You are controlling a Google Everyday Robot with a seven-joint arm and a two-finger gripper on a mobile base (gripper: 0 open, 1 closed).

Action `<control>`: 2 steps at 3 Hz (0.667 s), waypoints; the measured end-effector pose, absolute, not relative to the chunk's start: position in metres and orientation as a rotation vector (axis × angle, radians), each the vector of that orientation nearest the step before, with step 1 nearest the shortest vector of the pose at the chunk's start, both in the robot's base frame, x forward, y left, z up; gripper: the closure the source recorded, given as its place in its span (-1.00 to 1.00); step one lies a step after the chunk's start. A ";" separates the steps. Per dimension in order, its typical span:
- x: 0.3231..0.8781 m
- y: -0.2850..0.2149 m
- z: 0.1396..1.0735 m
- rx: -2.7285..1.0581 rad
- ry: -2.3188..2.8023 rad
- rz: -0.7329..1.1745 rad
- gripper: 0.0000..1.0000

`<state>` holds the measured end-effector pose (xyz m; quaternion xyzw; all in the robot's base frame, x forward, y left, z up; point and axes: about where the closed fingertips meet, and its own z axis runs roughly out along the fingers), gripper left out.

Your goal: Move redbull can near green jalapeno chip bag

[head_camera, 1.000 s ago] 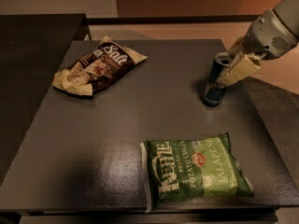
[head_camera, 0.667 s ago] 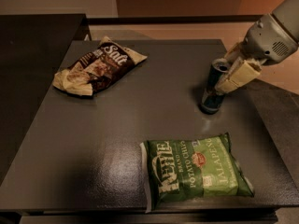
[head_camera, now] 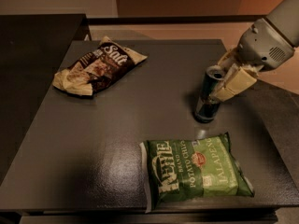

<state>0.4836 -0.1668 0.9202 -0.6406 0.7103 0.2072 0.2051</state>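
The redbull can is dark blue and silver and leans a little, its base on or just above the dark table at the right. My gripper comes in from the upper right and is shut on the can's upper part, with a cream finger across its right side. The green jalapeno chip bag lies flat near the table's front edge, just below the can, with a small gap between them.
A brown and cream bag marked Salt lies crumpled at the back left. A darker counter adjoins the table's left side. The table's right edge runs close to the can and the arm.
The gripper and the can have moved a little left and forward, closer to the green bag. The can leans more than before. The bags have not moved.
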 end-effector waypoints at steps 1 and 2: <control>0.470 -0.155 0.919 -1.829 1.952 0.610 1.00; 0.458 -0.147 0.919 -1.864 1.925 0.622 0.68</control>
